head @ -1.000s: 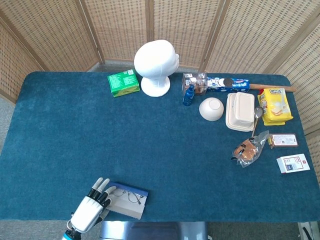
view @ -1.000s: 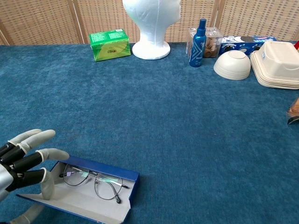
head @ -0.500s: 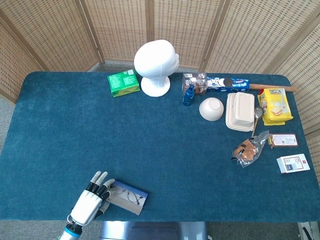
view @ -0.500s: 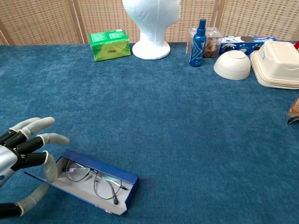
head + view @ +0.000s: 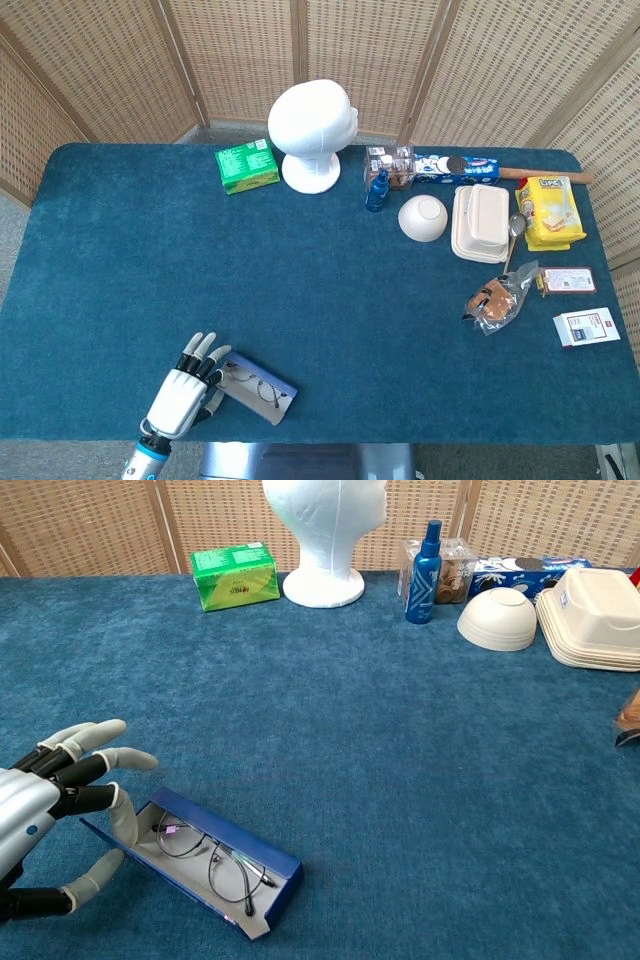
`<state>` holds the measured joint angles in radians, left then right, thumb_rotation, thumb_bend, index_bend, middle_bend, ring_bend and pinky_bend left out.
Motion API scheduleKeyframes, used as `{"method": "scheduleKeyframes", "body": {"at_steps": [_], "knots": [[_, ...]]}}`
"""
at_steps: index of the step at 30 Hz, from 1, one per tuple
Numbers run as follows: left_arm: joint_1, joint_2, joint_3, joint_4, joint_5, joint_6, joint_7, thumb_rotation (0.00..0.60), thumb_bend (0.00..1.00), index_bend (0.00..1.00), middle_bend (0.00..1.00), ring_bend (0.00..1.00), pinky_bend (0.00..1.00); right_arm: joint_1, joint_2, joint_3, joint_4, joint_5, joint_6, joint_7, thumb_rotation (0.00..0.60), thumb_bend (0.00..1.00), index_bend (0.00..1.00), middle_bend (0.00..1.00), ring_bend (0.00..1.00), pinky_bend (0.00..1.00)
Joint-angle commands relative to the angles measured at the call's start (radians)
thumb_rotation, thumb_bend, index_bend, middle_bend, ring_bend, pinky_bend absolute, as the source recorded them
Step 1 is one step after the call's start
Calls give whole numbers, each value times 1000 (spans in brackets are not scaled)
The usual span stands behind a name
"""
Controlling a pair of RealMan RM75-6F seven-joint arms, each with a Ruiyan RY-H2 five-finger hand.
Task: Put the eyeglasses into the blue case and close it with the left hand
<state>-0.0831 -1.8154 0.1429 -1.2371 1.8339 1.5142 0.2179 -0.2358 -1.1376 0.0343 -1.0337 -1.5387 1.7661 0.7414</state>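
Observation:
The blue case (image 5: 262, 863) (image 5: 277, 384) lies open near the table's front edge, left of centre, skewed so its right end points toward me. The thin wire eyeglasses (image 5: 215, 860) (image 5: 253, 387) lie folded inside it on the pale lining. My left hand (image 5: 50, 805) (image 5: 185, 395) is at the case's left end with fingers spread; a fingertip and the thumb touch that end and its lid flap. My right hand shows in neither view.
A white mannequin head (image 5: 312, 130), a green box (image 5: 246, 166), a blue spray bottle (image 5: 377, 190), a white bowl (image 5: 423, 217), a foam clamshell (image 5: 480, 223) and snack packets (image 5: 548, 212) stand along the back and right of the blue table (image 5: 300, 280).
My left hand has moved forward and nudged the case's left end, turning the case clockwise. The lid flap has lifted, so the case looks narrower. The eyeglasses stayed inside.

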Motion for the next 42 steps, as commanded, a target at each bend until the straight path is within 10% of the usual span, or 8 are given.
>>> {"method": "scheduleKeyframes", "body": {"at_steps": [1, 42], "knots": [[-4, -24, -18, 19, -19, 3, -31, 600, 401, 609, 201, 0, 0, -1, 1, 1, 1, 2, 1, 2, 537, 142, 0, 100, 0, 189], [-26, -126, -88, 73, -129, 12, -105, 600, 380, 475, 114, 0, 0, -5, -1, 9, 13, 3, -1, 21, 521, 141, 0, 100, 0, 190]]}}
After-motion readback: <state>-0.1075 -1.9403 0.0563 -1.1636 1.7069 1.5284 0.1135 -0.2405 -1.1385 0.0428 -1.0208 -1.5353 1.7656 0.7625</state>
